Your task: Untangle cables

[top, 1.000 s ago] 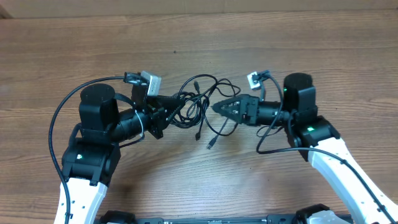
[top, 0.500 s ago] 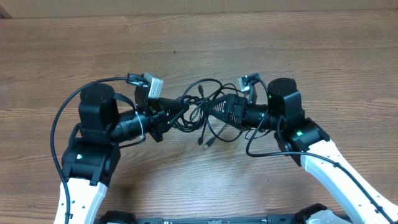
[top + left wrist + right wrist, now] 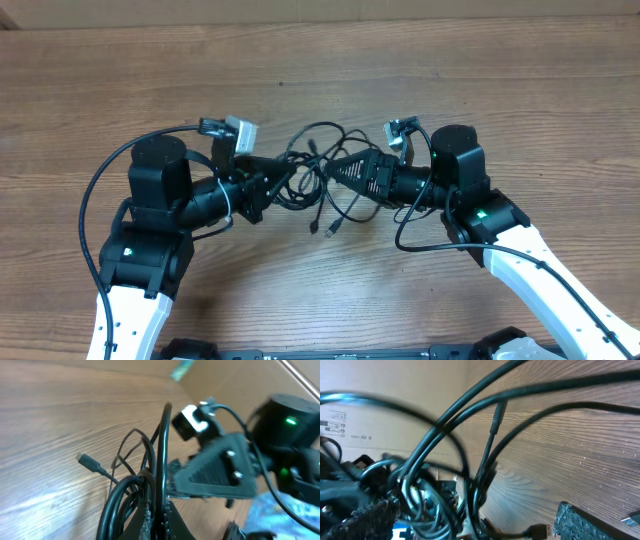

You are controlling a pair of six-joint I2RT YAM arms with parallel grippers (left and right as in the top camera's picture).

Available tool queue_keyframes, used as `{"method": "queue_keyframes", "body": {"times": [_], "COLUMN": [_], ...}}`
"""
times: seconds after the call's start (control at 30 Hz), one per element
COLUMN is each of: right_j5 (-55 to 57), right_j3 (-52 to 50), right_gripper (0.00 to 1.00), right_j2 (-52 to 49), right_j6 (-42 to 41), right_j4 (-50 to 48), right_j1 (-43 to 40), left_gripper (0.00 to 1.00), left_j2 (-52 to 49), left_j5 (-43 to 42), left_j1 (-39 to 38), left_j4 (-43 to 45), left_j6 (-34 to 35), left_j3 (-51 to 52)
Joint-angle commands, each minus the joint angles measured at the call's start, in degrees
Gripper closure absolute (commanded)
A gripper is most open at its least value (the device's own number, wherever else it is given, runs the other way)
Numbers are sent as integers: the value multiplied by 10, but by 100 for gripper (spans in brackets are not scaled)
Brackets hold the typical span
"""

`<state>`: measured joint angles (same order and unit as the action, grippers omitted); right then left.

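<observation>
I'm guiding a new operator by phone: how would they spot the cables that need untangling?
On the wooden table, find the two black grippers facing each other in the middle. The cables lie between them, with the left gripper shut on one side and the right gripper open at the other. Unlike the thick leads along the arms, they are thin cords in loose loops with small plugs trailing out.

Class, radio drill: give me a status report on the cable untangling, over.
Left gripper shut on the cables. Right gripper open, strands running between its fingers. Cables tangled, bunched between both grippers.
</observation>
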<state>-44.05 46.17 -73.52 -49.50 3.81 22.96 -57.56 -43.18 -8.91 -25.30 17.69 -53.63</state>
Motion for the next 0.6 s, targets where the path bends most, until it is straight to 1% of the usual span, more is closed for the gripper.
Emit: {"method": "queue_keyframes", "body": {"times": [0.0, 0.23, 0.43, 0.57], "right_j5": [16, 47, 61, 61], "right_j3": [8, 8, 8, 8], "right_gripper": [0, 0, 0, 0], "right_j2": [1, 1, 1, 1], "right_j6": [-3, -38, -43, -43], "right_j4": [-6, -6, -6, -6], "right_j1": [2, 2, 2, 2], "left_gripper": [96, 96, 96, 96], "left_j2": [6, 6, 6, 6], "left_j5": [44, 37, -5, -55], "left_j1": [3, 3, 3, 2], "left_j4": [1, 2, 18, 53], "left_j6": [43, 72, 72, 72], "left_j3": [-13, -13, -13, -13]}}
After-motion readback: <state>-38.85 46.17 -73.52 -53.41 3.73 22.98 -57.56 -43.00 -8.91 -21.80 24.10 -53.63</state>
